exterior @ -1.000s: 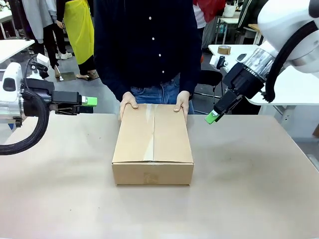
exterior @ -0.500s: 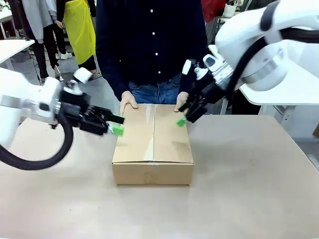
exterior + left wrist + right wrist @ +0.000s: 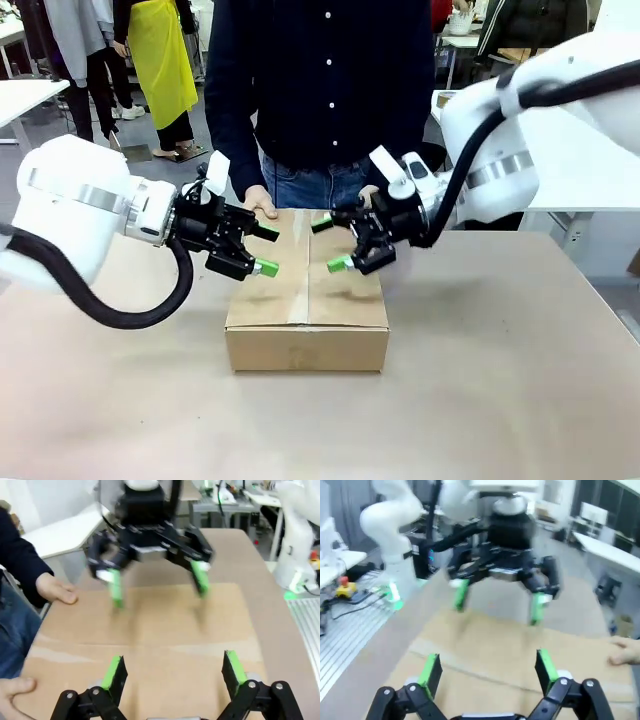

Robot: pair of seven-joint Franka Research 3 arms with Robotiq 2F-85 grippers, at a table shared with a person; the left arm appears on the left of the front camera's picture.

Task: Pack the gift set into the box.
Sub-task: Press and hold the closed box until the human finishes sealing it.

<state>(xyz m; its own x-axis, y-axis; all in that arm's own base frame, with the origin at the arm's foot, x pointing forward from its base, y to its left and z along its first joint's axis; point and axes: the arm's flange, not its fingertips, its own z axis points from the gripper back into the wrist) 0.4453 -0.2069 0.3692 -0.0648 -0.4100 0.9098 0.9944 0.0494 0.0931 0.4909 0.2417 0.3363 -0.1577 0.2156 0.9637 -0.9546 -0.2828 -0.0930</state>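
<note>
The box (image 3: 306,290) sits with flaps folded shut; the gift set is presumably inside, so packing seems nearly finished. Above its top, the left gripper (image 3: 268,251) and right gripper (image 3: 330,244) hover, fingers apart, empty.

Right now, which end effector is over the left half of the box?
The left end effector, open, is over the part of the box left of its centre seam. The right end effector, also open, is over the right half.
</note>
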